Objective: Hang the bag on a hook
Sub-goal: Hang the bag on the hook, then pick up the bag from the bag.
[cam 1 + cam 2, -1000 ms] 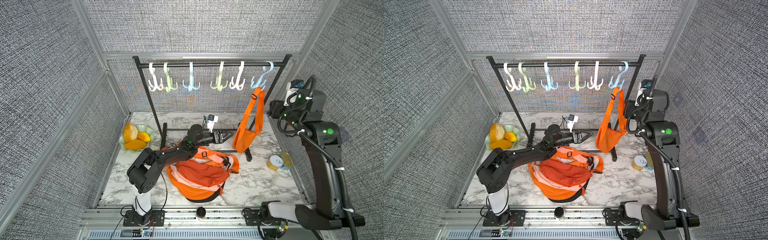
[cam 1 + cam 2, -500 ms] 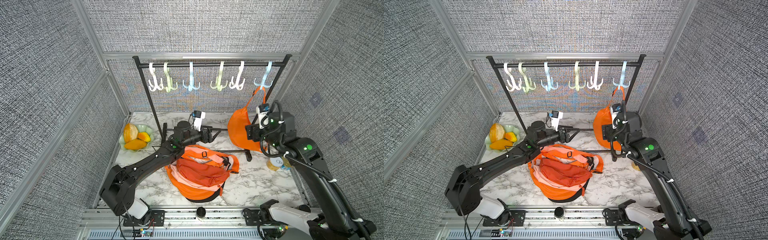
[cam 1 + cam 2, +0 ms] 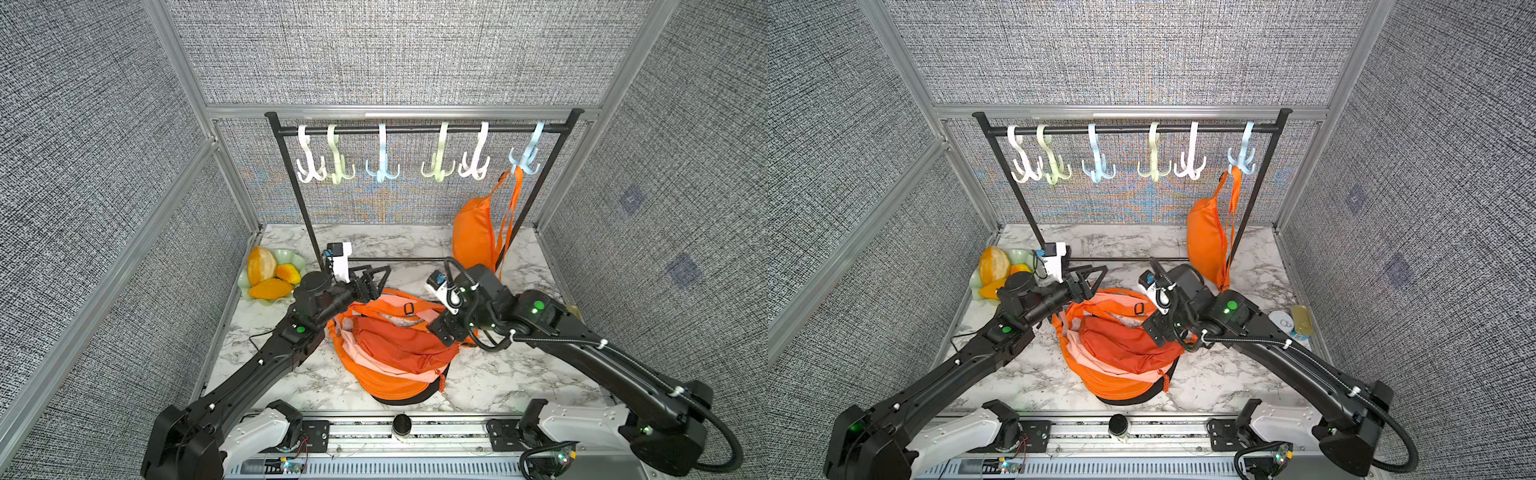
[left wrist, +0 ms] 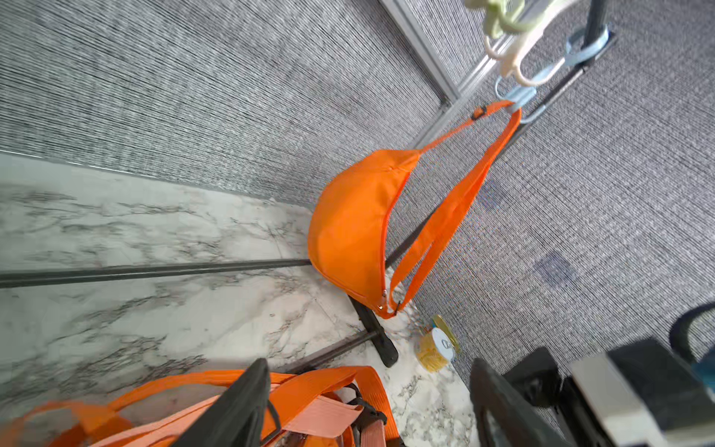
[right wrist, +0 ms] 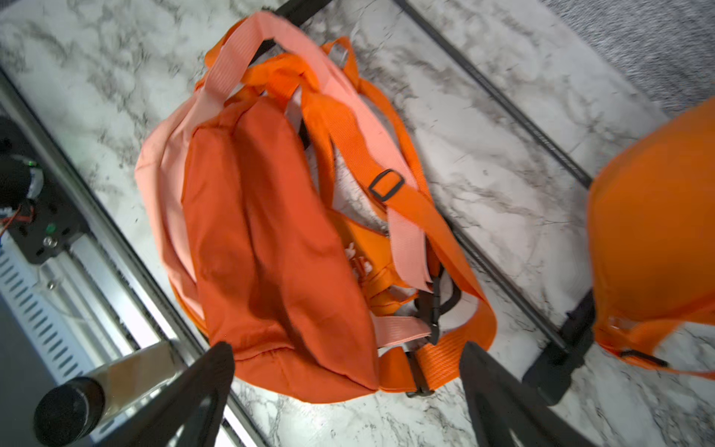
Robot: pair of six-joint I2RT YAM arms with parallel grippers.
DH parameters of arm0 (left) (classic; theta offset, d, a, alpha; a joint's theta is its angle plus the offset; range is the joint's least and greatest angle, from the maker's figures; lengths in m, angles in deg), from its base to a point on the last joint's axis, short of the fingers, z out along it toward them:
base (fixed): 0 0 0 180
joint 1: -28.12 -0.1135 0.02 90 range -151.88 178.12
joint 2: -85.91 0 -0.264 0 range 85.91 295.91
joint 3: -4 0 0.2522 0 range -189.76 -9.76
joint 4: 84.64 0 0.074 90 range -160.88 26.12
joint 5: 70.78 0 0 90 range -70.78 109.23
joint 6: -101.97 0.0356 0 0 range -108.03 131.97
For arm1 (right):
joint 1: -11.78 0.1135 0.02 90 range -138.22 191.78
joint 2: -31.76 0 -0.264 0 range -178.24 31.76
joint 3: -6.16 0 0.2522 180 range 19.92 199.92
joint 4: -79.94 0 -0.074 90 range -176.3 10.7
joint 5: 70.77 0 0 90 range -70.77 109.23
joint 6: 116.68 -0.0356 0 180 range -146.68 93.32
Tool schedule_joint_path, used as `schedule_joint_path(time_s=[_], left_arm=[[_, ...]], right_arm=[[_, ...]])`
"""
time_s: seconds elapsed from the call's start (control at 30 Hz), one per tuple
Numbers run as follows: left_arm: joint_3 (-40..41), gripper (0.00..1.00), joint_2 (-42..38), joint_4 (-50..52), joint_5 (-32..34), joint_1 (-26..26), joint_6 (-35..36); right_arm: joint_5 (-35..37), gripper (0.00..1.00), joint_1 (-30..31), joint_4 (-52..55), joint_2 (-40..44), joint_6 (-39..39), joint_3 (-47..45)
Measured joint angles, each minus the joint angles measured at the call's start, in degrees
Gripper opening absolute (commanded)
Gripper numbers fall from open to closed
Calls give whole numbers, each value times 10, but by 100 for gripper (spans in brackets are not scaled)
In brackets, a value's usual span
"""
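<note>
Three grey woven fabric wall panels [image 3: 395, 50] enclose the scene at the back and on both sides, joined by silver aluminium frame bars [image 3: 399, 112]. The floor is a white marble-patterned tabletop with grey veins [image 3: 415, 243]. A black metal tube rack [image 3: 415, 129] stands along the back wall. The light is bright and even.

A small, puffy orange bag [image 3: 471, 232] hangs by its long strap [image 3: 510, 212] from the light blue hook [image 3: 525, 160] — the last one on the right end of the rail [image 3: 415, 129]. More orange and pink bags [image 3: 395, 353] lie in a heap on the table [image 3: 498, 386] — straps tangled.
</note>
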Motion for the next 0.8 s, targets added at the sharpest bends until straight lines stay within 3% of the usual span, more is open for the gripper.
schedule_joint_path(time_s=[0.47, 0.8], left_arm=[[101, 82, -167, 57, 18, -37, -9], [109, 82, -259, 126, 51, -38, -2]], right_arm=[[-69, 95, 100, -14, -179, -9, -3], [-59, 81, 107, -30, -240, -12, 5]])
